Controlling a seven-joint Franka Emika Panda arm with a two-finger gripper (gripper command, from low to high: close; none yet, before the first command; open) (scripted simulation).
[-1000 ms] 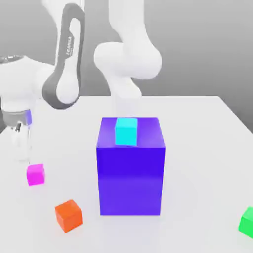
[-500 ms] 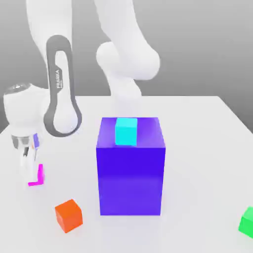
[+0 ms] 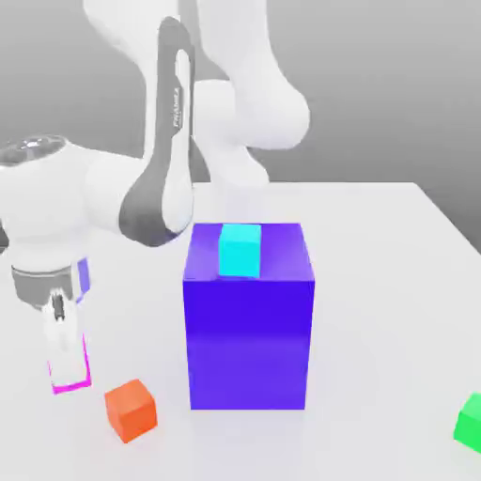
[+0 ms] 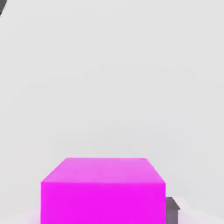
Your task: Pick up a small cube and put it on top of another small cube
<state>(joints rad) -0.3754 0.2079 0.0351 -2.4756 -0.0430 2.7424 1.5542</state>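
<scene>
Lettering: "FRANKA", printed lengthwise on the dark-edged link of the arm (image 3: 176, 141), legible in the exterior view.
Arm: white, rising behind the block, with its forward links reaching to the exterior view's left; the hand end is directed downward.
Gripper (image 3: 69, 368): clenched on the magenta cube (image 3: 71, 386), at the exterior view's left.
Magenta cube, exterior view: largely covered by a pale finger, its bright edges showing along the sides and below; whether it touches the table (image 3: 385, 310) cannot be told.
Magenta cube, hand view: two broad, plain faces exposed, with a dark finger part (image 4: 172, 211) just beside one side.
Green cube (image 3: 471, 423): on the table at the exterior view's right, partly cut by the picture's edge, well apart from the magenta cube.
Blue-violet block (image 3: 249, 343): upright on the table, between the gripper and the green cube in the exterior view.
Cyan cube (image 3: 240, 251): resting on top of the block.
Orange cube (image 3: 131, 411): on the table, near the magenta cube, turned at an angle.
</scene>
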